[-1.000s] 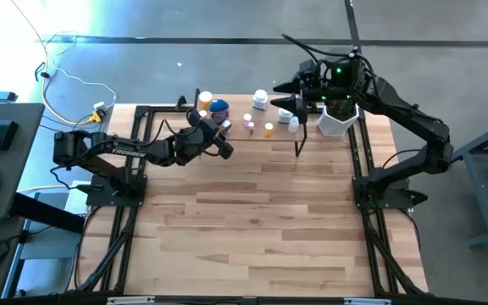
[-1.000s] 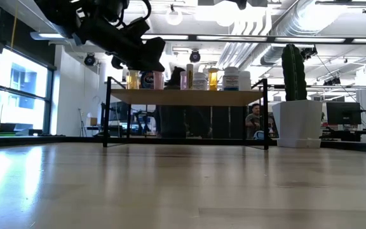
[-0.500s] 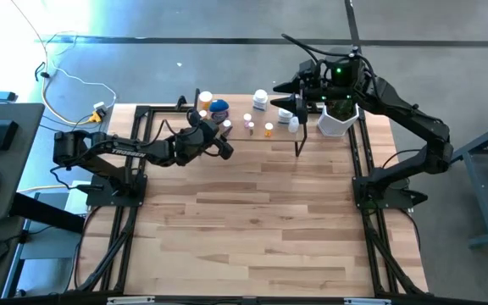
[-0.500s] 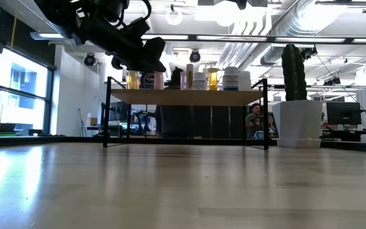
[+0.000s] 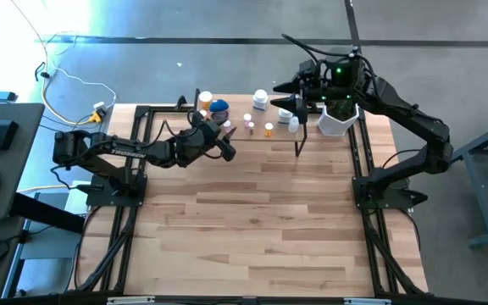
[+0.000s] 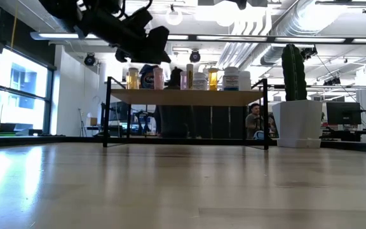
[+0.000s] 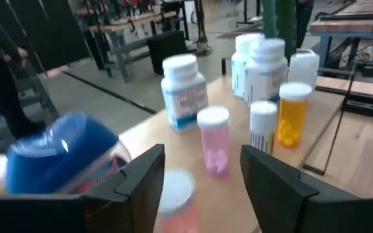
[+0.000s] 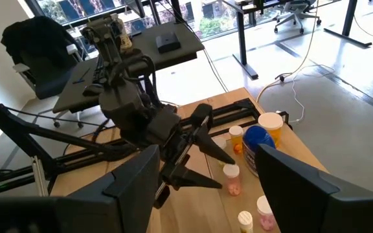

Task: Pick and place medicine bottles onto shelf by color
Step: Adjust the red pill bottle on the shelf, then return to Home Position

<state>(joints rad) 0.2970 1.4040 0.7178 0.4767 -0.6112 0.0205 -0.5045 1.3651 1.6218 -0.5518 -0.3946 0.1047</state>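
High view: bottles cluster on the shelf at the tabletop's far edge; left gripper at its near-left edge.

Left wrist view: jaws open, empty, above a pink bottle.

Right wrist view: right gripper open, waiting.

Best withdraw straight, avoiding neighbours.

Blurred pink bottle between left jaws
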